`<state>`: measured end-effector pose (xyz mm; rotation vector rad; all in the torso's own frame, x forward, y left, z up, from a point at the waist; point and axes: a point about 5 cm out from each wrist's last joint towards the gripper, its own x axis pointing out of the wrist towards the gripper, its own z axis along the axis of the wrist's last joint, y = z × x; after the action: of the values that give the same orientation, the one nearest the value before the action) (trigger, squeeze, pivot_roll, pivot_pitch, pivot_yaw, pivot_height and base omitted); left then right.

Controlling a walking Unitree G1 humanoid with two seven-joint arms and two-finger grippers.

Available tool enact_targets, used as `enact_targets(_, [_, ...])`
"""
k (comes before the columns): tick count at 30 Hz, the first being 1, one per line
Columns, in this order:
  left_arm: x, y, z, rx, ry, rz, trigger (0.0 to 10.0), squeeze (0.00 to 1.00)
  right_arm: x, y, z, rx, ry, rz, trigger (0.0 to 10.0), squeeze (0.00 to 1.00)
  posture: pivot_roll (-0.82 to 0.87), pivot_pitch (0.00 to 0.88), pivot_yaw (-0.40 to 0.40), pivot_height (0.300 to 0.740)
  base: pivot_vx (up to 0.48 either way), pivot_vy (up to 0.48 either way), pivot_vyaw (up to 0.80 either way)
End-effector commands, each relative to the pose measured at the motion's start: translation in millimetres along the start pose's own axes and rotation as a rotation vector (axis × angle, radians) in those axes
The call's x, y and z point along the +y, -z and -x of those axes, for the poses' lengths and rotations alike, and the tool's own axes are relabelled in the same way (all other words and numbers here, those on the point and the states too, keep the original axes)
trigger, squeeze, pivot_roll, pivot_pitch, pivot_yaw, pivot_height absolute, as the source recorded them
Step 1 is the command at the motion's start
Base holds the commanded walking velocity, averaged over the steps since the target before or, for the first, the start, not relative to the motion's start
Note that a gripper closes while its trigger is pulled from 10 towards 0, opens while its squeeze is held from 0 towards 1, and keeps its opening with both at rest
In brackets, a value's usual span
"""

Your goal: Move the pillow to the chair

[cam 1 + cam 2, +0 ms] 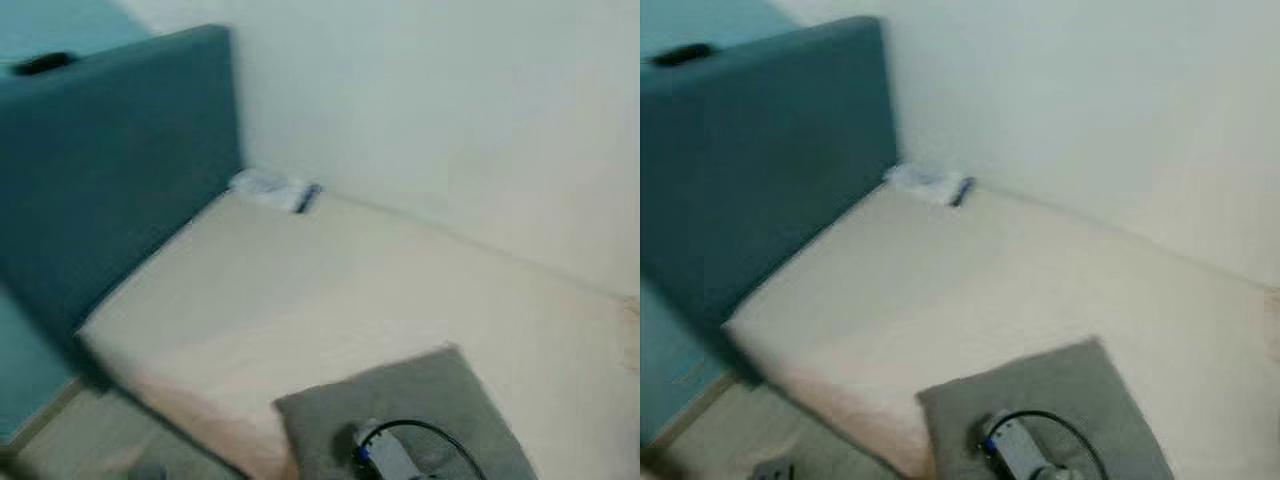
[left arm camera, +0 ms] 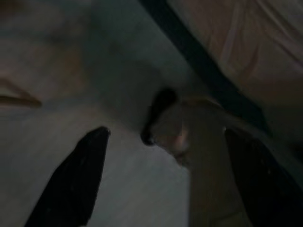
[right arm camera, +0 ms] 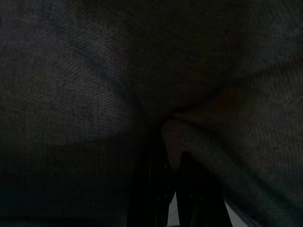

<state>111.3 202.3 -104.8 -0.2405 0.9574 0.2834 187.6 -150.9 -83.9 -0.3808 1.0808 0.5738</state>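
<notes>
A blurred view looks down on a bed (image 1: 300, 290) covered with a cream sheet, set in the corner of a pale wall. A teal headboard (image 1: 110, 160) fills the upper left of the frame, and a small white and dark object (image 1: 275, 190), too blurred to identify, lies on the sheet where the headboard meets the wall.

The grey pillow (image 1: 420, 400) lies at the bottom centre of the frame, near the bed's front edge. The robot's silver right arm, trailing a black cable, overlaps it at the very bottom edge.

In the right wrist view, grey woven fabric fills the picture, and the right hand (image 3: 173, 189) has its two black fingers close together with a fold of pillow cloth pinched between them. It appears to be holding the pillow by this fold.

In the dark left wrist view, the left hand (image 2: 165, 189) hangs with its fingers spread wide and holding nothing, over a dim floor beside the bed's edge.

The step in hand looks like lifting the pillow off the bed. Since the grip is only a pinch of fabric, the lift probably needs to be slow and straight up, so the cloth does not slip free. No chair can be made out, so the robot likely has to turn and find it while keeping the pinch firm.
</notes>
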Motion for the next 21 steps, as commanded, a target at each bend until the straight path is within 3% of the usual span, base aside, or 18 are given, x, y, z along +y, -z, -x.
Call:
enact_targets(1, [-4.2, 14.3, 3.0, 0.059, 0.016, 0.007, 10.0, 0.00, 3.7, -8.0, -1.4, -0.036, -0.010, 0.007, 10.0, 0.00, 0.08, 0.041, -0.107, 0.740, 0.000, 0.000, 0.76])
enact_targets(17, [-0.5, 14.4, 3.2, 0.074, 0.023, -0.004, 10.0, 0.00, 13.2, -22.6, -3.8, -0.118, -0.053, -0.031, 10.0, 0.00, 0.10, 0.027, -0.104, 0.740, 0.000, 0.000, 0.75])
enact_targets(21, [-0.1, 15.9, 3.6, 0.082, 0.026, -0.010, 10.0, 0.00, 16.0, -38.8, -4.1, -0.184, -0.075, -0.054, 10.0, 0.00, 0.09, 0.026, -0.100, 0.740, 0.000, 0.000, 0.74])
